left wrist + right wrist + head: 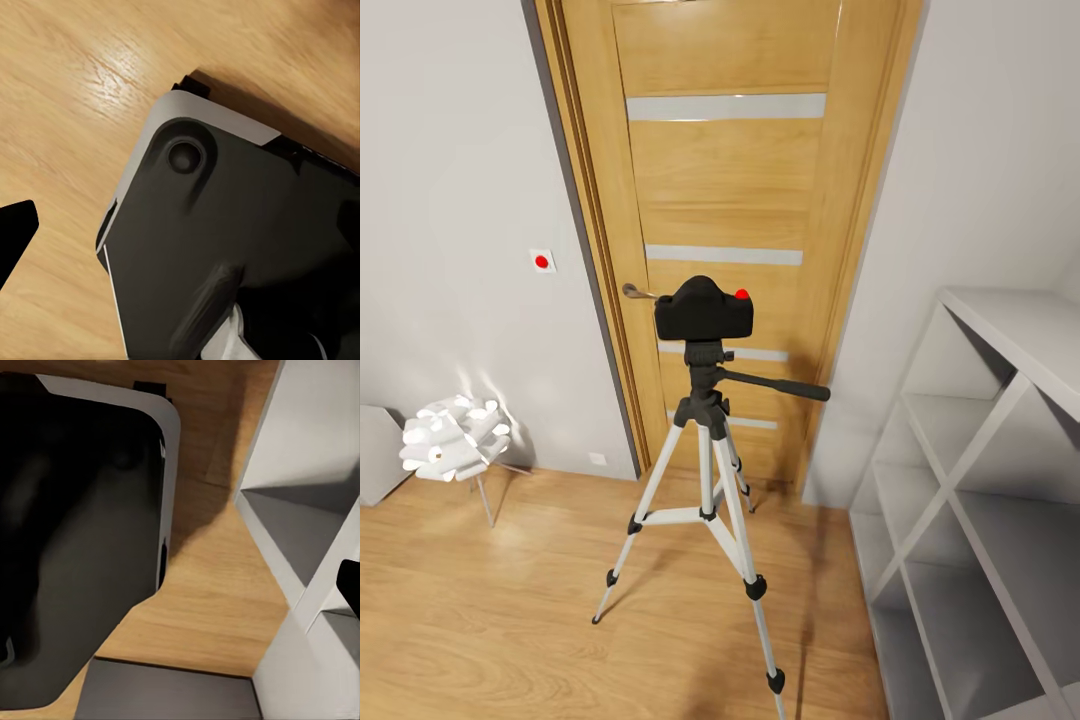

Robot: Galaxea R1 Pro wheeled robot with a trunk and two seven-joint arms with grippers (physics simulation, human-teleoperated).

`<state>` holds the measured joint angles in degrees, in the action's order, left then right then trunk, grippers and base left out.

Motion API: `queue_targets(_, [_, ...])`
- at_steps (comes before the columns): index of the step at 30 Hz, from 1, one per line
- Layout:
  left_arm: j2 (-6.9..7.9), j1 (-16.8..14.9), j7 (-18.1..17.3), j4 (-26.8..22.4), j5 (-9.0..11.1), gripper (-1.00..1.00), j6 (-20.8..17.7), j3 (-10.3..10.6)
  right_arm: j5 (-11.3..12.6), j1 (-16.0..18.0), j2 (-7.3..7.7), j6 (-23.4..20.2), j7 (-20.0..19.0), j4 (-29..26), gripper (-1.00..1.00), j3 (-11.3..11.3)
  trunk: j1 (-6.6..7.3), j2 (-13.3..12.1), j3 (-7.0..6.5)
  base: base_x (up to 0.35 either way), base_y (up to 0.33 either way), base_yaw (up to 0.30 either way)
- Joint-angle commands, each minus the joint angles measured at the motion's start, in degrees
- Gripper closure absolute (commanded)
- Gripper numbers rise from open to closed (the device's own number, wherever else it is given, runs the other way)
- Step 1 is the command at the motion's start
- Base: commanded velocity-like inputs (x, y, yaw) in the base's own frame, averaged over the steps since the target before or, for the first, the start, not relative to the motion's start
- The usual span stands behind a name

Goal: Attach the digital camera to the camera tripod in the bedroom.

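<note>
Sitting atop the tripod [705, 480] unheld, camera [704, 312] could topple if bumped or not locked; hand states impossible to tell.

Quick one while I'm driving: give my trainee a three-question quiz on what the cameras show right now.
1. True or false: the digital camera sits on top of the camera tripod.
2. Which stands nearest the white shelving? A) the ball-shaped lamp B) the tripod C) the wall switch with a red dot
3. Fill in: behind the tripod is a closed oak ____ with frosted stripes.

Key
1. True; the camera rests on the tripod's head.
2. B
3. door
</note>
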<state>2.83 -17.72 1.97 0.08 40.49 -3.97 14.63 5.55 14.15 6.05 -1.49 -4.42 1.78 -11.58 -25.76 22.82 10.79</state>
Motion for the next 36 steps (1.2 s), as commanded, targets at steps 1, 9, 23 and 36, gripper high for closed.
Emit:
queue_targets(1, [-0.04, -0.04, 0.14, 0.00, 0.47, -1.00, -0.18, 0.48, 0.67, -0.02, 0.01, -0.05, -0.24, 0.08, -1.00, -0.47, -0.03, 0.10, 0.04, 0.000, 0.000, 0.000])
queue_targets(9, [-0.15, 0.94, 0.14, -0.07, 0.40, -1.00, -0.17, 0.48, 0.80, -0.17, 0.02, 0.06, -0.24, 0.11, -1.00, -0.46, -0.03, 0.10, -0.63, -0.037, 0.000, 0.000])
queue_targets(23, [-0.29, 1.04, 0.14, -0.05, 0.46, -1.00, 0.18, 0.48, 0.78, -0.18, 0.02, 0.08, -0.24, 0.07, -1.00, -0.46, -0.03, 0.10, -1.87, -0.304, 0.000, 0.000])
queue_targets(36, [-0.29, 1.05, 0.14, -0.08, 0.46, -1.00, 0.18, 0.48, 0.78, -0.18, 0.02, 0.08, -0.24, 0.07, -1.00, -0.46, -0.03, 0.10, -2.98, -0.030, 0.000, 0.000])
